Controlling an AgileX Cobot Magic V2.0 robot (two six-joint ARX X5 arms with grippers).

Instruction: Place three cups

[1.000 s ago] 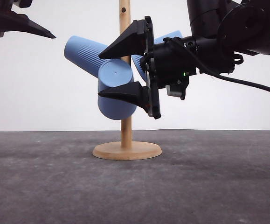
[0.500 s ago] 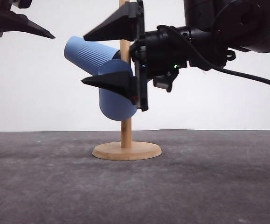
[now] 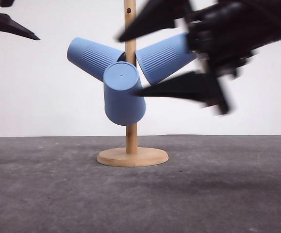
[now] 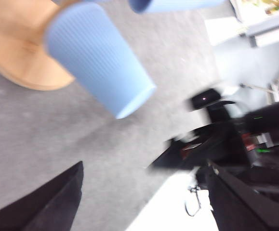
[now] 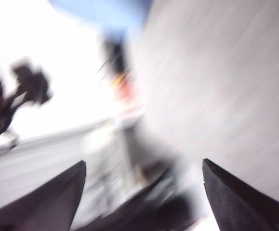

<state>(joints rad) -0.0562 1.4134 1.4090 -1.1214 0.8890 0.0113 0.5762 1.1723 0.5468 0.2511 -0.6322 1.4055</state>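
The left tool (image 3: 7, 24) sits at the upper left edge — whether spread or together, I cannot tell. Three blue cups (image 3: 123, 94) hang on the wooden stand (image 3: 132, 156) on the grey bench (image 3: 218, 194). The blurred right tool (image 3: 145, 65) hangs spread apart, empty — just beside the right-hand cup (image 3: 164, 58).

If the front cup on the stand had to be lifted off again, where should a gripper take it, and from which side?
Likely across the ribbed wall of the front cup, near its flat base, which faces the camera. Come from the front: the wooden stand and the two other cups crowd behind it. Then pull along its tilt.
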